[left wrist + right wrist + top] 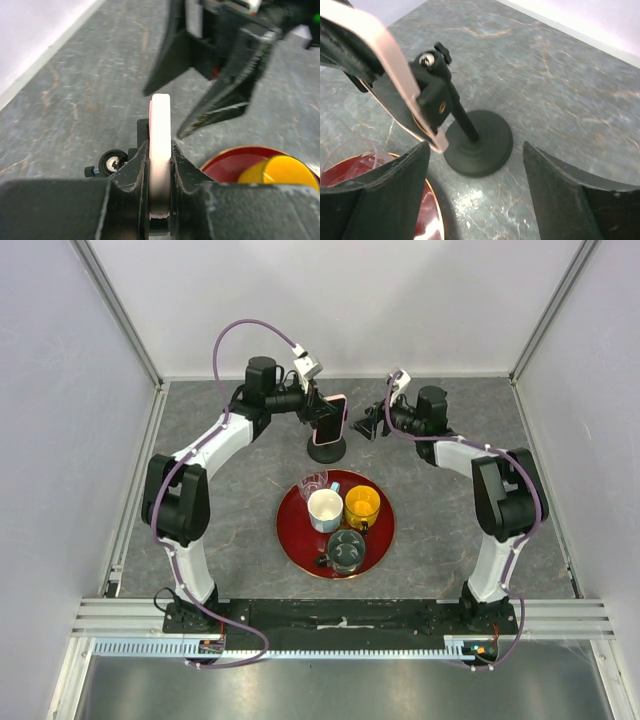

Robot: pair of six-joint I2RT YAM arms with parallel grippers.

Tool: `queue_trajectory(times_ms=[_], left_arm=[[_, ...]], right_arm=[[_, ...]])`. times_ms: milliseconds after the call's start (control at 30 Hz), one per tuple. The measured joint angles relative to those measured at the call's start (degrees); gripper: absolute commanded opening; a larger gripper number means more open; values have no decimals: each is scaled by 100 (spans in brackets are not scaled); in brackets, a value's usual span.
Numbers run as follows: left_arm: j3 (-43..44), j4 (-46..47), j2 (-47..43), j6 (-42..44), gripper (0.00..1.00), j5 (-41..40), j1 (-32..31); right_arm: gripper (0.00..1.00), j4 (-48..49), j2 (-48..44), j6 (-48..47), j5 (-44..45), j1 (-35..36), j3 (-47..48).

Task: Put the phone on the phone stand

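Pinching the phone (161, 115) by its faces, the left gripper (160, 160) is noted; the stand (480, 142) is partly hidden behind them. The right gripper (476, 160) is spread, nearby.

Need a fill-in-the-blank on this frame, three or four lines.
The left hand is shut on the ____.
The right hand holds nothing and is wide ____.
The yellow cup sits on a ____ tray.
The stand has a ____ base.
Missing: phone, open, red, round.
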Motion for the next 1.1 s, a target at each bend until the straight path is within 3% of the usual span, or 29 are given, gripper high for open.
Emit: queue_trajectory(times_ms=[100,300,667,867,933,967,1100], left_arm=[[227,-422,72,264,2,730,70],[667,-780,367,597,2,1451,186],[678,-1005,385,1134,2,1838,173],[623,-922,385,1141,2,1906,190],[542,-713,382,1132,2,1910,214],[466,-610,372,1119,2,1932,219],[-48,212,192,699,2,1725,227]], right_arm=[[76,85,321,-50,-549,4,361],[73,120,509,-273,-1198,68,603],[72,466,605,-114,-1663,396,688],[38,330,699,-199,-1622,496,870],[18,258,702,-221,-1631,496,870],[0,240,706,-264,-1639,496,868],[0,531,693,-354,-1515,516,688]])
